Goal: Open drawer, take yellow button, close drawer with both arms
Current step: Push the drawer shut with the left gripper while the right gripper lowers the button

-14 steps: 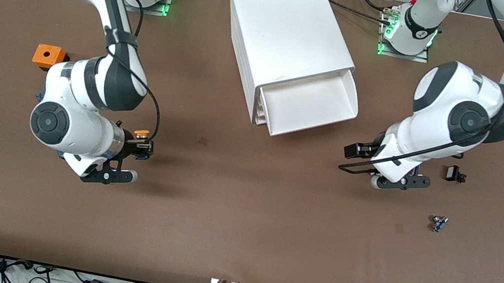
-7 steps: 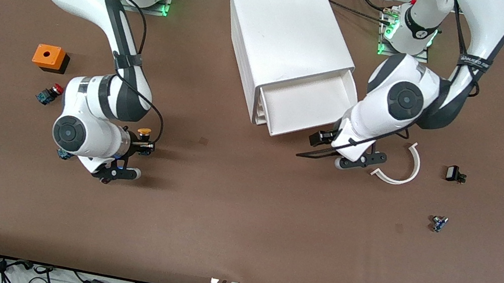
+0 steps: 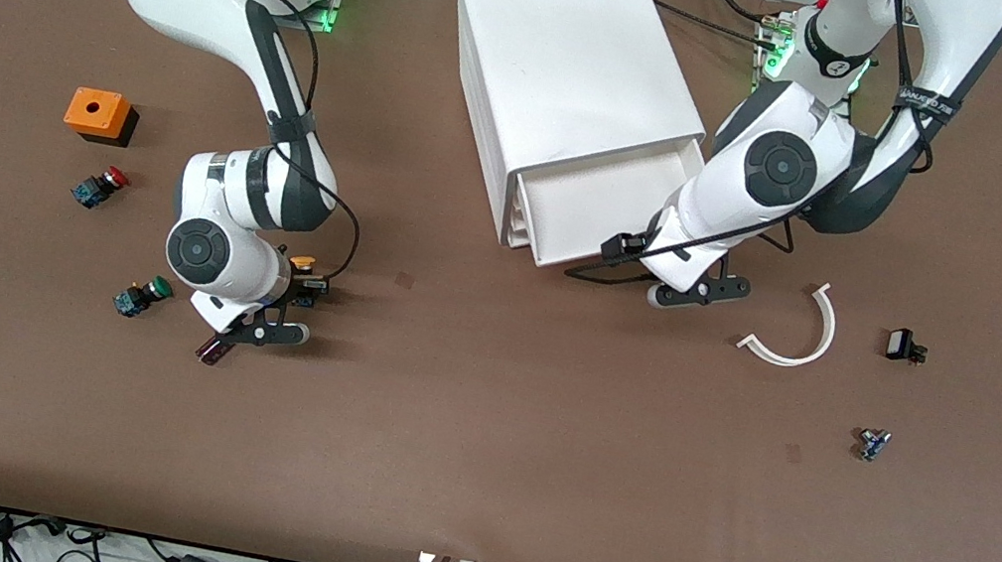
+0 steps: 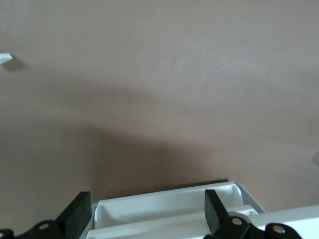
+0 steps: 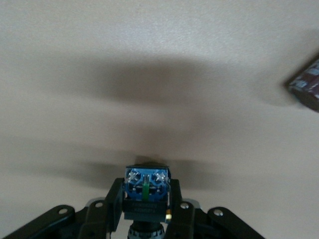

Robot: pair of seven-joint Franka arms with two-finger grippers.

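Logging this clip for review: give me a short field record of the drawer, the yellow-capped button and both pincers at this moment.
drawer: uppermost white plastic tray drawer of the white box-shaped cabinet, pulled out, inside looks empty
button: small yellow-orange-capped pushbutton with dark blue body, held above the brown table
right pincer: shut on the button, over the table toward the right arm's end
left pincer: open, fingers spread at the drawer's front edge
other items: red-capped button, green-capped button, orange block, white curved strip
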